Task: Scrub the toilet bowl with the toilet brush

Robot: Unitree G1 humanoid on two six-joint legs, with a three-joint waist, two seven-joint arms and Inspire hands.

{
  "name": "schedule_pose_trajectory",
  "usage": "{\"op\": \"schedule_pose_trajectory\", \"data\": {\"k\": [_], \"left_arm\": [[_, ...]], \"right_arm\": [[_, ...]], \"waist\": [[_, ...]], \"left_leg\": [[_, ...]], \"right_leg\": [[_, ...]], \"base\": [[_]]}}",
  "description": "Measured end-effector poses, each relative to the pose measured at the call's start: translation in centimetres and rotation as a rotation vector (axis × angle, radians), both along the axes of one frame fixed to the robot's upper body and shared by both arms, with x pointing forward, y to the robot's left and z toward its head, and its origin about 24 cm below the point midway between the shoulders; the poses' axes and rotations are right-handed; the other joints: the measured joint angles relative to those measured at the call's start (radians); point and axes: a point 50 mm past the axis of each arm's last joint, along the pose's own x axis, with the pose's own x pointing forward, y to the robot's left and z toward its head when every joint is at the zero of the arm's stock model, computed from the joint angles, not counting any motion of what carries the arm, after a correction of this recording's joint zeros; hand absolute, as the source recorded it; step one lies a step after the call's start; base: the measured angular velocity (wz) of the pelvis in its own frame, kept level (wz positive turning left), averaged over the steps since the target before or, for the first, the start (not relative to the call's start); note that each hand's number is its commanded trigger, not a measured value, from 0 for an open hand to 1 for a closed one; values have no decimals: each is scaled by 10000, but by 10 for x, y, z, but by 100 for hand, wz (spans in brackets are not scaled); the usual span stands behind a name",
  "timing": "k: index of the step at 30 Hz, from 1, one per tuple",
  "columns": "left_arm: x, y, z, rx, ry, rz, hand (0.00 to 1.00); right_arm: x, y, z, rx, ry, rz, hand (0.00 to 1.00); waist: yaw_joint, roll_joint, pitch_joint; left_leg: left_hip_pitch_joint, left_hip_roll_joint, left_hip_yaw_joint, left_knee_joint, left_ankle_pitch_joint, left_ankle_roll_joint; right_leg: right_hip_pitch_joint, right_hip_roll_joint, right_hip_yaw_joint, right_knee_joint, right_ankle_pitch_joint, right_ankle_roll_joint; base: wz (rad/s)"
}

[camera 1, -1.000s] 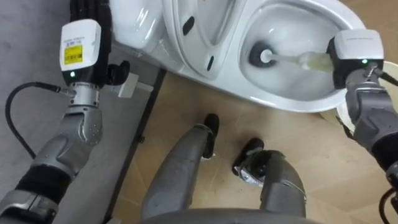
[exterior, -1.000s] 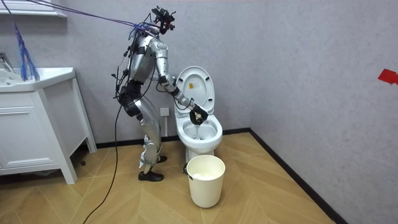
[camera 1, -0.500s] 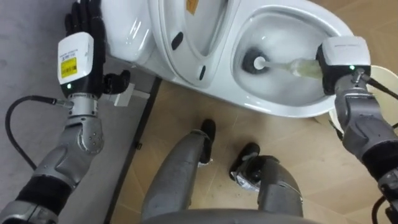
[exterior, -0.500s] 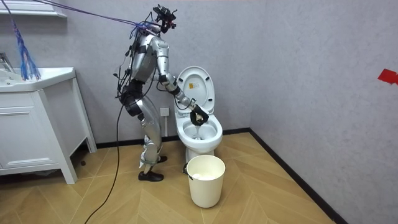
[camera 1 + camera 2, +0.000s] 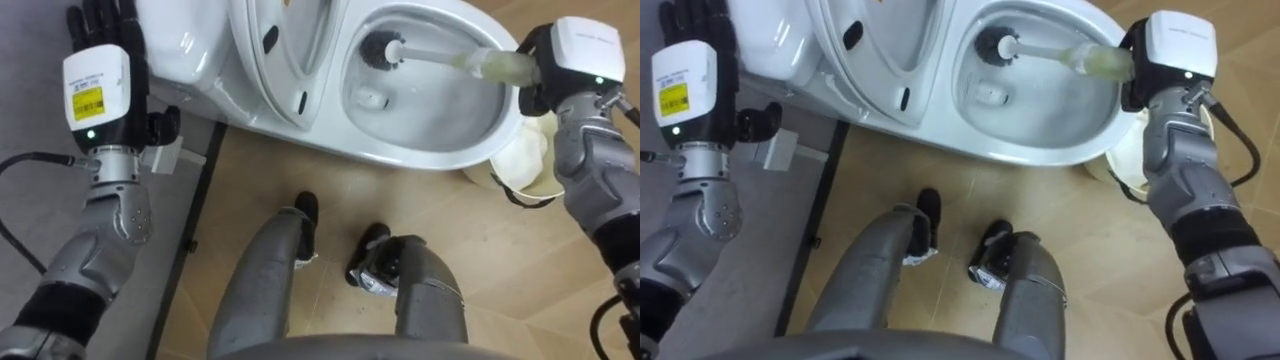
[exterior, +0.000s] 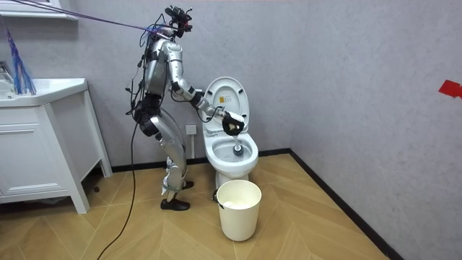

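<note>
**Brushing the bowl.** Your right hand (image 5: 548, 90) was clamped on the brush (image 5: 450, 57), its fingers curled round the pale end of the handle. From those fingers the shaft ran out across the bowl (image 5: 430, 160). The dark head lay well away from them, at the bowl's inner wall beside the raised lid (image 5: 285, 40). Just below those fingers sat the bin (image 5: 530, 160). Your left hand (image 5: 98, 60) was held up, fingers straight and slightly apart, holding nothing, with the tank (image 5: 185, 40) just beside them.
</note>
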Motion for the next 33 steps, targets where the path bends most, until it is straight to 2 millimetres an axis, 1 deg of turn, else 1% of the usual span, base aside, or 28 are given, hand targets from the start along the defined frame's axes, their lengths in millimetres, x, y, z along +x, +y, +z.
{"op": "schedule_pose_trajectory", "data": {"k": [4, 6, 9, 11, 13, 15, 16, 18, 19, 21, 23, 25, 27, 29, 30, 31, 32, 33], "left_arm": [[-4, -2, -4, -106, 122, 228, 0], [-3, -4, -4, -200, 105, 295, 0], [-6, -4, -7, -230, 295, 404, 0], [-6, -3, -8, -246, 438, 421, 0], [-6, -2, -9, -231, 631, 482, 0], [-7, 0, -9, -242, 706, 541, 0], [-7, 0, -10, -251, 744, 537, 0], [-7, -1, -10, -285, 763, 514, 0], [-7, -2, -11, -365, 775, 517, 0], [-8, -4, -13, -453, 841, 489, 0], [-8, -11, -13, -753, 832, 348, 0], [-7, -14, -13, -1020, 843, 248, 0], [-5, -16, -12, -1347, 779, 215, 0], [-5, -17, -11, -1702, 719, 173, 0], [-8, -18, -12, -1791, 748, 174, 0], [-10, -19, -10, -1933, 638, 126, 0], [-11, -21, -11, -2165, 564, 86, 0], [-12, -21, -11, -2289, 503, 97, 0]], "right_arm": [[-2, 5, 6, -64, -422, 229, 100], [-3, 5, 6, -148, -498, 243, 100], [-3, 5, 6, -204, -480, 253, 100], [-3, 5, 6, -314, -478, 298, 100], [-4, 7, 5, -347, -472, 357, 100], [-4, 11, 4, -359, -458, 461, 100], [-4, 13, 4, -356, -390, 485, 100], [-10, 15, 2, -490, -232, 578, 100], [-12, 17, -1, -790, 30, 720, 100], [-16, 21, -9, -1129, 674, 895, 100], [-25, 33, -19, -1736, 1502, 1371, 100], [-28, 40, -21, -1871, 1773, 1483, 100], [-28, 44, -14, -1854, 1791, 1467, 100], [-30, 48, -8, -1840, 1896, 1538, 100], [-35, 53, -5, -1989, 1915, 1679, 100], [-41, 58, -2, -2108, 1918, 1853, 100], [-45, 61, 0, -2211, 1919, 1893, 100], [-47, 63, 2, -2248, 1927, 1927, 100]], "waist": [[-7, 68, -41], [-30, 132, -80], [-52, 181, -110], [-53, 187, -113], [-42, 228, -138], [-31, 248, -135], [-5, 292, -130], [85, 340, -124], [127, 478, -111], [187, 599, -120], [296, 751, -115], [420, 833, -112], [529, 902, -114], [605, 911, -118], [674, 935, -127], [690, 990, -156], [705, 1056, -170], [731, 1073, -168]], "left_leg": [[1, 0, 3, 1, 0, 6], [1, -10, 2, -5, 1, 6], [75, -25, 60, -49, 1, 6], [127, -19, 110, -66, 3, 4], [155, 35, 183, -57, 3, -1], [186, 78, 243, -59, 1, -4], [173, 105, 249, -35, -3, -7], [147, 158, 221, -12, -11, -23], [137, 225, 123, 31, -27, -48], [133, 262, 45, 32, -34, -62], [63, 256, -44, 73, -45, -78], [44, 290, -47, 95, -61, -98], [-17, 347, -101, 144, -92, -142], [-38, 425, -106, 131, -112, -188], [-57, 501, -120, 160, -147, -234], [-116, 524, -151, 178, -167, -266], [-174, 540, -160, 207, -185, -293], [-184, 561, -160, 201, -191, -304]], "right_leg": [[1, 15, 22, -11, 27, 11], [1, 10, 22, -6, 25, 11], [-3, -11, 106, 47, 6, 16], [-5, -18, 155, 86, -7, 1], [-1, 10, 192, 92, -6, -6], [-1, 36, 234, 85, 8, -30], [-1, 51, 220, 84, 16, -44], [21, 109, 171, 15, 40, -86], [144, 188, 29, -145, 69, -120], [223, 239, -69, -260, 99, -131], [224, 252, -149, -279, 88, -126], [226, 300, -142, -307, 103, -146], [215, 395, -147, -374, 130, -173], [218, 493, -160, -478, 147, -203], [250, 580, -178, -569, 168, -242], [261, 634, -235, -644, 183, -268], [265, 710, -263, -711, 193, -285], [265, 733, -276, -744, 204, -306]], "base": [[0], [0], [-1], [-4], [-7], [-9], [-5], [-2], [0], [6], [7], [-2], [-5], [-7], [-6], [0], [0], [0]]}}
